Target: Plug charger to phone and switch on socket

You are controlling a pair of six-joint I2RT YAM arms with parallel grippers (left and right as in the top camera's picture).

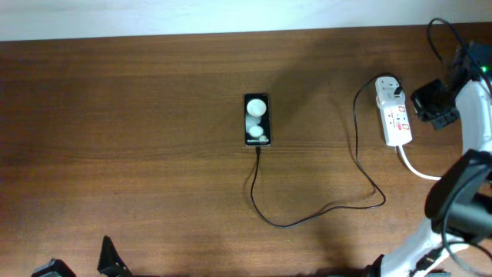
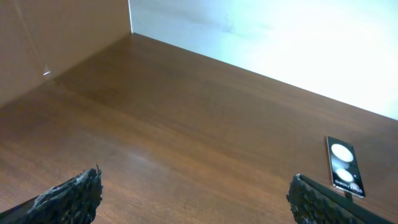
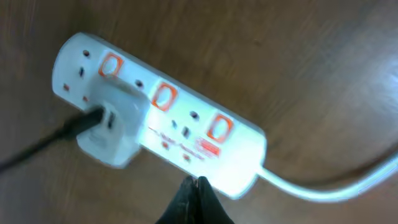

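The glossy white oblong socket (image 3: 163, 119), with orange-marked switches, lies just past the right gripper's (image 3: 194, 186) pinched-together black fingers. The left gripper's (image 2: 194, 188) rough fingers stand wide apart. The slick black phone (image 2: 344, 167) lies beyond them, the thin charger (image 1: 286, 225) at its end.

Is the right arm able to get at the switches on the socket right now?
Probably yes: the right gripper hangs at the edge of the socket, fingers together, nothing between it and the red switches.
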